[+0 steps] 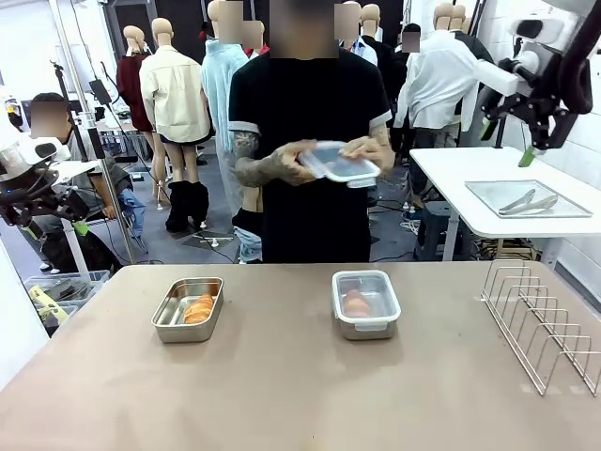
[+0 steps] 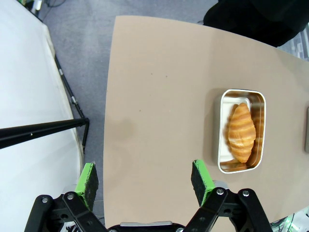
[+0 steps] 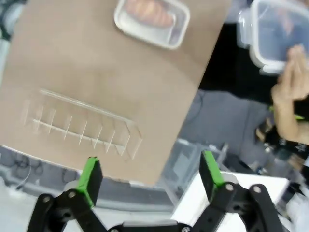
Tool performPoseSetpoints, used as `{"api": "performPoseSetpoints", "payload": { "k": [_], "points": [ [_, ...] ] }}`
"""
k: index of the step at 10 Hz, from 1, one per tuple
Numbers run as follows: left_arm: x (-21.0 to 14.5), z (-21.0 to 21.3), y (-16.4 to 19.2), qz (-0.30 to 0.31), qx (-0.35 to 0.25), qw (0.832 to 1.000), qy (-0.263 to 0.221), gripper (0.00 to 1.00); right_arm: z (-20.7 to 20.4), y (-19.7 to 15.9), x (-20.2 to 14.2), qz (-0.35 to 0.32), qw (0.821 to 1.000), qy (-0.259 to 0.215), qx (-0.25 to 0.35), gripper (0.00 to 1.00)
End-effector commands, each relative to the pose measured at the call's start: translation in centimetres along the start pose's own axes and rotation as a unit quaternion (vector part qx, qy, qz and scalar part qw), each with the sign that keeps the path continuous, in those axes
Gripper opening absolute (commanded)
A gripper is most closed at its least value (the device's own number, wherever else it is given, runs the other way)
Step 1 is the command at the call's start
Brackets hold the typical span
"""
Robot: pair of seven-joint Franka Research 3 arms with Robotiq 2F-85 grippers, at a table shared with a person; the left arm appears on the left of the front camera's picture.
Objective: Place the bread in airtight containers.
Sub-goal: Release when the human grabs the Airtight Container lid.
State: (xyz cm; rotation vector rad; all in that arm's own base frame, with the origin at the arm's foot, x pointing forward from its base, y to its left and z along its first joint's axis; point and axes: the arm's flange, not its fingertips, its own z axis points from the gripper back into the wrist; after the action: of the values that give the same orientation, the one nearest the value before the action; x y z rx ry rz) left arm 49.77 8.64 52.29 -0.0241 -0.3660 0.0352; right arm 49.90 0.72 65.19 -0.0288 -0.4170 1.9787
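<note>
Two tins sit on the bench (image 1: 282, 395): lidded tin (image 1: 365, 303) right, open tin (image 1: 188, 308) left holding a croissant (image 1: 198, 308) lengthwise. Person's hands (image 1: 282, 164) hold the spare lid (image 1: 338, 163). Left gripper (image 2: 145, 179), nearer the open tin, and right gripper (image 3: 150, 174) are both spread, empty.

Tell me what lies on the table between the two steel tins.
Nothing: in the front view, bare tan tabletop separates the open steel tin and the lidded steel tin.
</note>
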Motion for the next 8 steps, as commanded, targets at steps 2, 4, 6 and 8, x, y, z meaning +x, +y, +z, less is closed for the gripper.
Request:
{"api": "performPoseSetpoints", "payload": {
  "k": [2, 4, 6, 8],
  "points": [
    [0.0, 0.2, 0.0, 0.002, 0.001, 1.0, -0.002, 1.0, -1.6, -0.9, -3.5, -0.075, 0.992, -0.091, 0.054, 1.0],
    [0.0, 0.2, 0.0, 0.002, 0.001, 1.0, -0.002, 1.0, -2.8, -0.7, -5.0, -0.084, 0.988, -0.106, 0.068, 1.0],
    [0.0, 0.2, 0.0, 0.002, 0.001, 1.0, -0.002, 1.0, -3.5, 0.4, -5.1, -0.072, 0.991, -0.095, 0.065, 1.0],
    [0.0, 0.2, 0.0, 0.002, 0.001, 1.0, -0.002, 1.0, -3.5, 0.4, -5.1, -0.072, 0.991, -0.095, 0.065, 1.0]
  ]
}}
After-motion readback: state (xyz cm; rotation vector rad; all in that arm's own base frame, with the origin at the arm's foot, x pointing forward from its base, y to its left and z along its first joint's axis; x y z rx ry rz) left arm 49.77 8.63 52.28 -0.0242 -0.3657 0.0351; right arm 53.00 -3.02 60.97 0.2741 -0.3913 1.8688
